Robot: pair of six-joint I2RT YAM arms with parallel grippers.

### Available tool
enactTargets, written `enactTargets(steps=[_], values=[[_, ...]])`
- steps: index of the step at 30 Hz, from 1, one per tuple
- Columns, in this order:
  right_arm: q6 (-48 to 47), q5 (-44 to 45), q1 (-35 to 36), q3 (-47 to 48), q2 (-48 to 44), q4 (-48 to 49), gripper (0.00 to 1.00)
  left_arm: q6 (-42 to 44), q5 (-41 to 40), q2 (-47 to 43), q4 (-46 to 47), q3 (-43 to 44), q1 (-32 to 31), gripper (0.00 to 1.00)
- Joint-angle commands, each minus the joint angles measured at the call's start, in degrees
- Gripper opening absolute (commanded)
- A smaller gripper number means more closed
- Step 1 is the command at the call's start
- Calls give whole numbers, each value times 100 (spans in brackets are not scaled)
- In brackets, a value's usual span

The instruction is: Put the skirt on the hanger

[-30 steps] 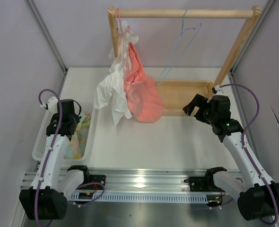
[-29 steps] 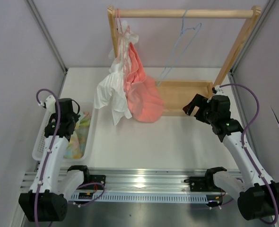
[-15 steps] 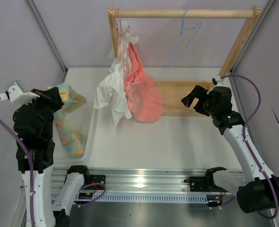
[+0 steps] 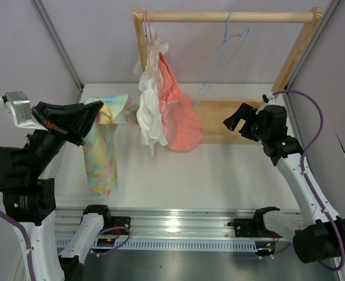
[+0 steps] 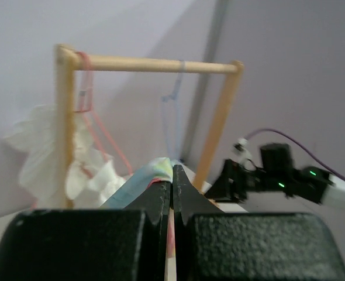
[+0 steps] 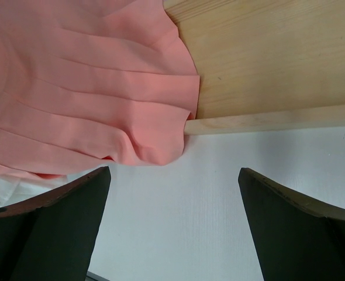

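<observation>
Left gripper (image 4: pixel 92 120), frame left, pinching dangling pale yellow-blue floral cloth skirt (image 4: pixel 100 159); right gripper (image 4: pixel 235 122), centre right, standing spread wide

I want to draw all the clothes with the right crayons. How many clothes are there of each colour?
Yellow-and-blue flowery skirt: 1
White garment: 1
Salmon-pink garment: 1
Total: 3 pieces of clothing
</observation>
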Motion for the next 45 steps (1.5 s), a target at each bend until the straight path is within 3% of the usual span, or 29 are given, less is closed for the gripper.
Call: enactTargets(steps=[1,7,9,14,17,24,31,35,40,45], values=[[35,-31,29,320,-52,96,99,-457,1640,-115,1006,-153,-237,0],[26,39,20,276,-96,43,100,-1061,2160,-28,1444,-932,-562,0],[43,66,20,223,-105,52,100,-925,2092,-27,1439,-1102,-992,0],[105,84,55,126,-175,79,99,-142,1005,165,743,-1558,-2606,0],[105,154,108,91,-219,-9,100,-19,440,341,988,-1831,-3442,0],[96,373,108,3,-474,-290,99,17,-1080,1499,1604,-1753,-4675,0],[70,559,-137,513,-483,-1010,99,-247,-3600,2713,1903,-1078,-4879,0],[-9,181,-436,522,-439,-1213,98,-247,-3955,3249,1850,-533,-4878,0],[113,-415,-621,-338,-465,-1039,96,-150,-4114,3374,1744,-557,-4887,0],[535,-1014,-613,-1200,-299,-265,96,-80,-3387,3260,2280,-1031,-4887,0]])
